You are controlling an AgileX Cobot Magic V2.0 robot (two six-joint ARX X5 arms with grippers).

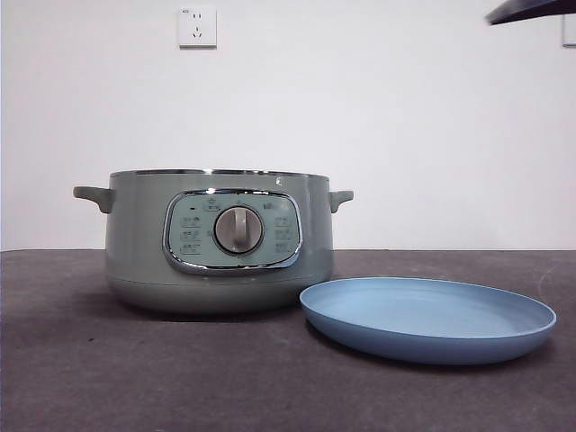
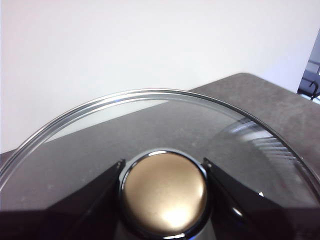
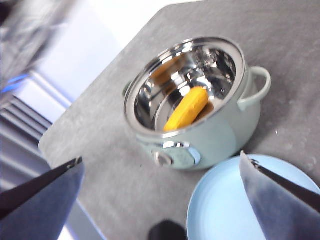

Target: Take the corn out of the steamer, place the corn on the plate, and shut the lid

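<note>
The steamer (image 1: pixel 135 252) stands open on the dark table, with no lid on it. In the right wrist view the steamer (image 3: pixel 225 135) shows its shiny inner bowl with the yellow-orange corn (image 3: pixel 188 107) lying inside. The light-blue plate (image 1: pixel 427 319) lies empty beside the steamer, and also shows in the right wrist view (image 3: pixel 225 210). My left gripper (image 2: pixel 164 165) is shut on the knob (image 2: pixel 165 195) of the glass lid (image 2: pixel 165 120) and holds it out of the front view. My right gripper (image 3: pixel 161 158) is open and empty, high above the steamer and plate.
A black arm tip (image 1: pixel 531 9) shows at the top right corner of the front view. A wall socket (image 1: pixel 197 27) is on the white wall behind. The table's edge (image 3: pixel 65 125) runs past the steamer's far side.
</note>
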